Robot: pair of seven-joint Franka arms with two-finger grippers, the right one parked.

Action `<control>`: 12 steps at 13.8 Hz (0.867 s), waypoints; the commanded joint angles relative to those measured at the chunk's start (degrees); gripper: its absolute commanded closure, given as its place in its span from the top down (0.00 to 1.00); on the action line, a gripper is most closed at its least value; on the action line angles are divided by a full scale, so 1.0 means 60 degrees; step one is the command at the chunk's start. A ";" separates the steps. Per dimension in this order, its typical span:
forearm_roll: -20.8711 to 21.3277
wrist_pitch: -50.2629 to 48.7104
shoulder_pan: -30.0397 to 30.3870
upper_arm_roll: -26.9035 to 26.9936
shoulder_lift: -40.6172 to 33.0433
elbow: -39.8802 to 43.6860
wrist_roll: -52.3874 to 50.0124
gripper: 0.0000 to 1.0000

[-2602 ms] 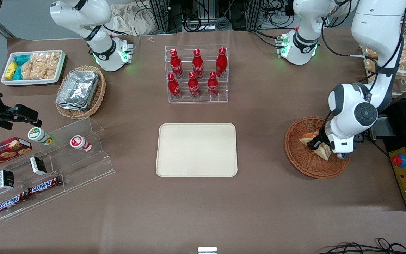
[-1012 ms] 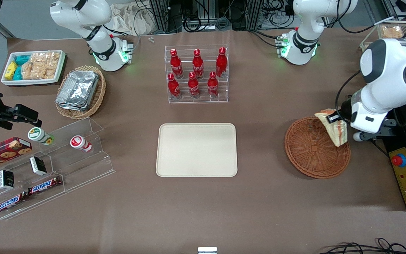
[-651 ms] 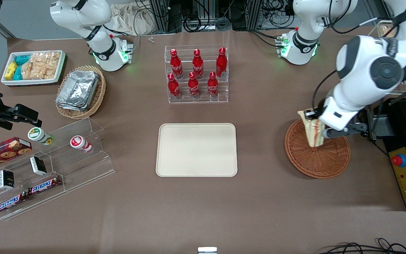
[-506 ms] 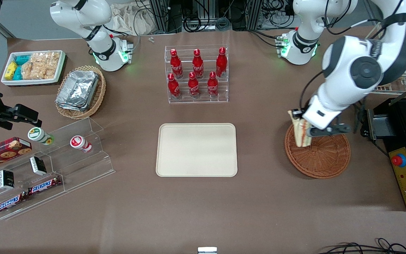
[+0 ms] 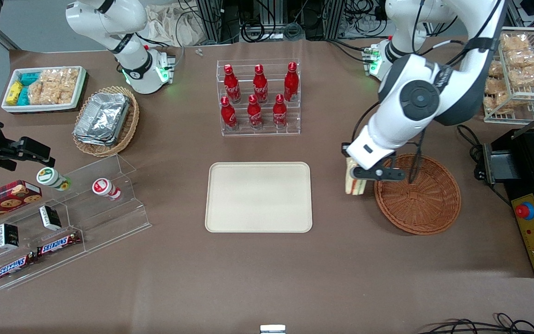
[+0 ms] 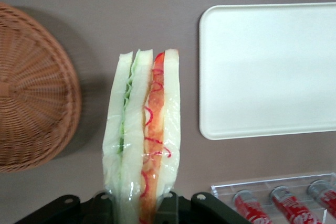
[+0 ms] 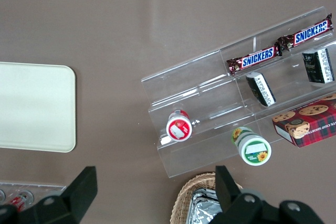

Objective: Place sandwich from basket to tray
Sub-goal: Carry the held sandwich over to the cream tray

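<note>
We see the brown bench [image 5: 267, 278] carrying everything. Near its middle lies the cream tray [image 5: 258, 196], flat and bare. Toward the working arm's end sits the reddish-brown wicker basket [image 5: 422, 197], nothing in it.

The left arm's gripper [image 5: 356, 178] hangs above the bare bench between tray and basket, just beside the basket's rim. Its jaws are closed on the sandwich [image 5: 354, 184], which is clear of the basket and not over the tray. In the left wrist view the sandwich [image 6: 143, 140] stands on edge between the jaws, white bread outside, green, orange and red layers showing inside the clear wrap, with the basket [image 6: 37, 93] to one side of it and the tray [image 6: 268, 72] to the other.

Farther from the front camera than the tray stands a clear rack of red bottles [image 5: 257, 98]. Toward the parked arm's end we note a paler wicker basket with foil containers [image 5: 105, 119] and a clear stepped stand holding small snacks [image 5: 63, 218].
</note>
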 commanded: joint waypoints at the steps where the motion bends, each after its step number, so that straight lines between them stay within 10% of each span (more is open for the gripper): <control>1: 0.0725 0.0433 -0.0648 -0.0008 0.0754 0.0462 -0.1201 0.00; 12: 0.2207 0.2073 -0.2012 0.0007 0.2586 0.0623 -0.2890 0.00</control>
